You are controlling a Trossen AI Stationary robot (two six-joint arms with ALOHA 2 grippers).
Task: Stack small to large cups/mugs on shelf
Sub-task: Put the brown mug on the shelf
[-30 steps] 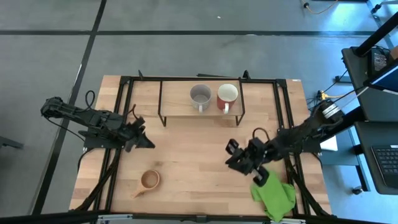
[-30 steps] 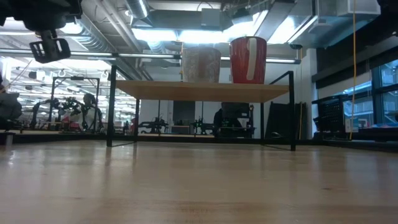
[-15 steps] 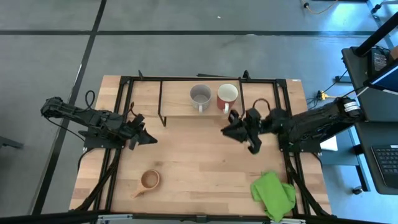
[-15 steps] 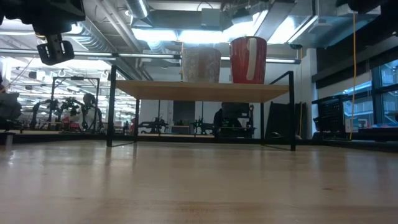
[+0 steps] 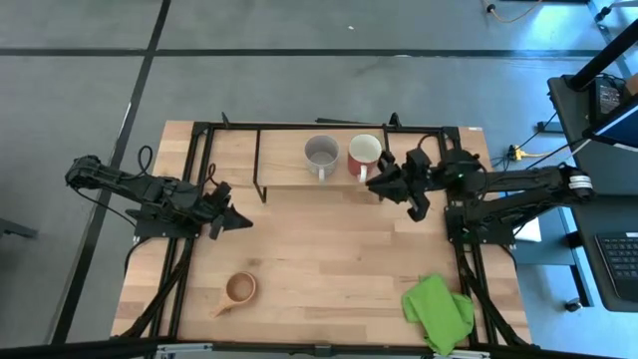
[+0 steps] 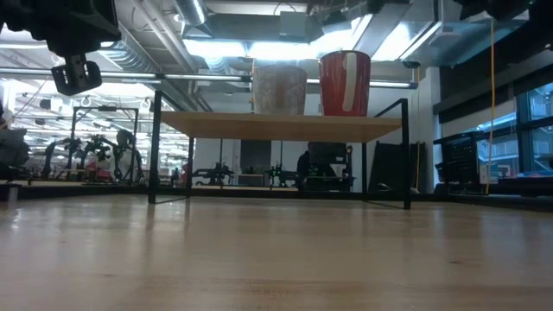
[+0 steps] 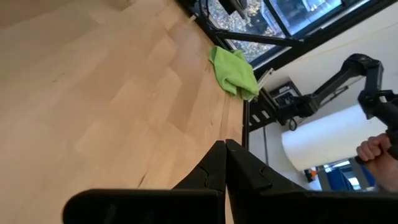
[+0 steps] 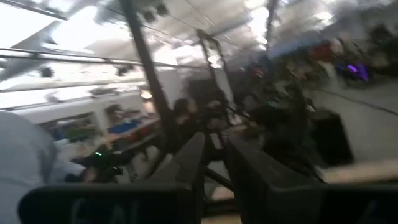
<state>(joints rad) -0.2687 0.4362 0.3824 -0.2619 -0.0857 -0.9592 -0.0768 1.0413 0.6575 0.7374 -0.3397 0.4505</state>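
Note:
On the shelf (image 5: 289, 172) at the table's far side stand the grey mug (image 5: 321, 153) and, to its right, the red mug (image 5: 365, 152); the low view shows both upright on the board (image 6: 276, 126). The small tan wooden cup (image 5: 239, 289) rests on its base near the table's near-left corner. My right gripper (image 5: 379, 180) hovers just right of the red mug at the shelf's front, open by a narrow gap with nothing in it (image 8: 214, 158). My left gripper (image 5: 239, 221) waits shut over the table's left part (image 7: 224, 149).
A green cloth (image 5: 439, 311) lies crumpled at the near-right corner, also seen as the green cloth (image 7: 235, 71) in the left wrist view. Black frame rails (image 5: 454, 189) run along the table's sides. A person's hand (image 7: 373, 149) shows beyond the table.
My right gripper has swung from above the green cloth toward the table's far edge and risen, ending beside the red mug at the shelf's right end; its fingers now tip upward. The gap between its fingers is unchanged. The cloth and all cups stay in place.

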